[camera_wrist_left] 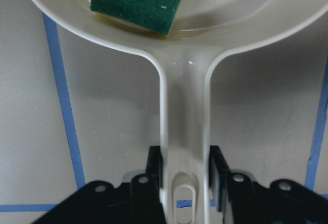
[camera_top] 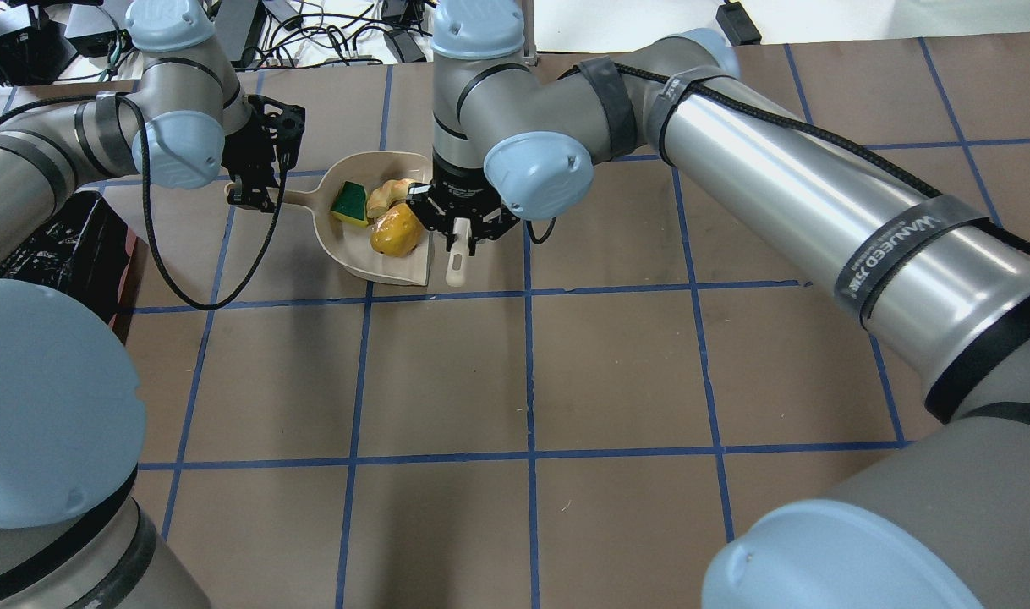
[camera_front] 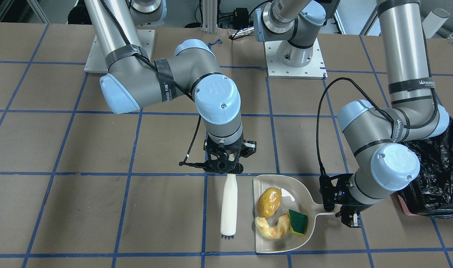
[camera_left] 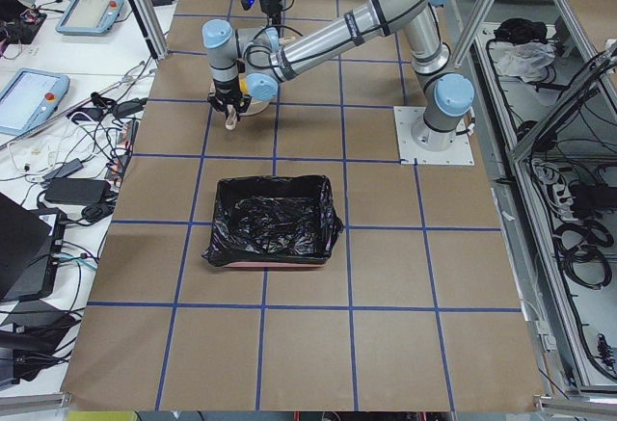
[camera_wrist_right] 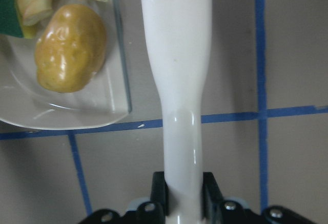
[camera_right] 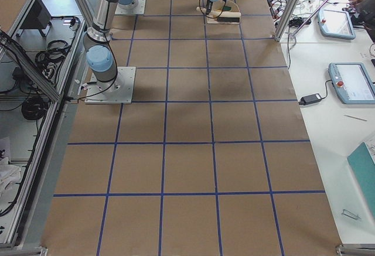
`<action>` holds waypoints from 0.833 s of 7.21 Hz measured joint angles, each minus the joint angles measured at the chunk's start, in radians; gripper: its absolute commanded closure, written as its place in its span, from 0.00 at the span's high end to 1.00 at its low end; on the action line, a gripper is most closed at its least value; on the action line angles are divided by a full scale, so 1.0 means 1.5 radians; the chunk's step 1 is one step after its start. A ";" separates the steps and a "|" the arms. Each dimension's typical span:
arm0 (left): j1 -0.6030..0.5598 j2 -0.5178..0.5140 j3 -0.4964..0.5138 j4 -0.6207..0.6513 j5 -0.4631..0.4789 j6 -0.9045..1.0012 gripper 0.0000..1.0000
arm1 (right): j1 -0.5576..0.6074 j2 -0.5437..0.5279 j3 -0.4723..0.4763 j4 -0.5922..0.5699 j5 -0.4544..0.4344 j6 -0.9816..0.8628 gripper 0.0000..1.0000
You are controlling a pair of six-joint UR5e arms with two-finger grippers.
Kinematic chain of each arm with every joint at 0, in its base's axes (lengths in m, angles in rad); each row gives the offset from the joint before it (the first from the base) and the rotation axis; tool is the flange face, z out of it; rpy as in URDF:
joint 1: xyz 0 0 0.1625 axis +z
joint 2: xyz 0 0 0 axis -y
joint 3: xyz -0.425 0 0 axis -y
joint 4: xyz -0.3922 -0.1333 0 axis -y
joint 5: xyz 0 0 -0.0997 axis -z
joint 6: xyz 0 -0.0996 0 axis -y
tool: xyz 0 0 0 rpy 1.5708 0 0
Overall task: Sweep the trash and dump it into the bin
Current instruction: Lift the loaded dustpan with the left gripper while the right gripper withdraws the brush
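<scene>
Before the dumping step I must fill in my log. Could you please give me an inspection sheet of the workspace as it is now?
Surface: table covered in brown paper with a blue tape grid.
Job's things: potato-like lump, peel piece and sponge wedge all lie in the dustpan; the bin, black-lined, stands apart on the robot's left.
Clutter: nothing seen.
Grippers: left gripper shut on the dustpan handle; right gripper shut on the white brush, which lies beside the dustpan's open edge.
Cables: black cable loops from the left wrist above the table.
Surroundings: pendants and wires on a side bench.
</scene>
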 measured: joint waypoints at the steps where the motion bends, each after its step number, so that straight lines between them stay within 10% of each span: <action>1: 0.001 0.000 0.000 0.000 0.000 0.001 0.00 | -0.012 -0.008 0.000 0.020 -0.028 -0.033 0.02; 6: 0.015 0.007 -0.009 -0.008 -0.092 -0.001 0.00 | -0.216 -0.061 0.008 0.114 -0.105 -0.198 0.00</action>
